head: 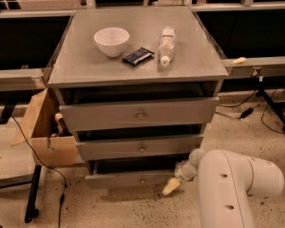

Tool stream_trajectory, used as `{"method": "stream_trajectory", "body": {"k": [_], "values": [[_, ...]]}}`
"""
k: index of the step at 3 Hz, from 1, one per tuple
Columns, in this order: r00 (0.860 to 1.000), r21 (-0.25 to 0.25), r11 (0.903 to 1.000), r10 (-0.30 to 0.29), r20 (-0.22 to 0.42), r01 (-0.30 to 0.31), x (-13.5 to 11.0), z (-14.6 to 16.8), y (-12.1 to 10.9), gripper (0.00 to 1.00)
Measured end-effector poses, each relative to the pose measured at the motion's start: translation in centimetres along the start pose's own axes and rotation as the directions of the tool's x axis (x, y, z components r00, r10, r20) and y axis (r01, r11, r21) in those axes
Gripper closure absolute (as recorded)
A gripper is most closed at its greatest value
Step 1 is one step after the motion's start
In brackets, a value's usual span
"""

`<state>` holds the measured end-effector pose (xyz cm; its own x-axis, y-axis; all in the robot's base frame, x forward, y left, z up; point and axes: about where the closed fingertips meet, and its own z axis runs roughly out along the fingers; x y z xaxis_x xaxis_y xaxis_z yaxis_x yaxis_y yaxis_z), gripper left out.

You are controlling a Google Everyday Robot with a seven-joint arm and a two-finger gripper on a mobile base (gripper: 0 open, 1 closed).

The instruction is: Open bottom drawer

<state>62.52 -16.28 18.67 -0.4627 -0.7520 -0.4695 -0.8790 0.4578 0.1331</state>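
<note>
The bottom drawer [128, 178] is the lowest and narrowest of three grey drawers in the cabinet, with a small round knob [142, 180] at its centre. Its front stands a little out from the cabinet, with a dark gap above it. My gripper [172, 186] is at the end of the white arm [228, 184], low by the floor, just right of the bottom drawer's front and right of the knob. A pale fingertip [170, 188] points down and left.
The middle drawer [140, 147] and top drawer [140, 114] sit above. On the cabinet top are a white bowl [111, 41], a dark packet [137, 56] and a lying plastic bottle [166, 44]. An open cardboard box [42, 129] stands at the left, with a cable on the floor.
</note>
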Motion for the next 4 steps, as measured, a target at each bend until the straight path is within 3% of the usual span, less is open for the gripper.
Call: {"method": "stream_trajectory", "body": {"k": [1, 2, 3, 4], "values": [[0.996, -0.038, 0.9965, -0.076, -0.039, 0.074, -0.6, 1.0, 0.6, 0.0], [0.985, -0.086, 0.985, -0.156, -0.078, 0.149, -1.1, 2.0, 1.4, 0.0], [0.976, -0.102, 0.9782, -0.191, -0.102, 0.181, -0.7, 2.3, 1.9, 0.14], [0.975, -0.102, 0.9773, -0.196, -0.104, 0.185, -0.5, 2.1, 2.0, 0.36]]}}
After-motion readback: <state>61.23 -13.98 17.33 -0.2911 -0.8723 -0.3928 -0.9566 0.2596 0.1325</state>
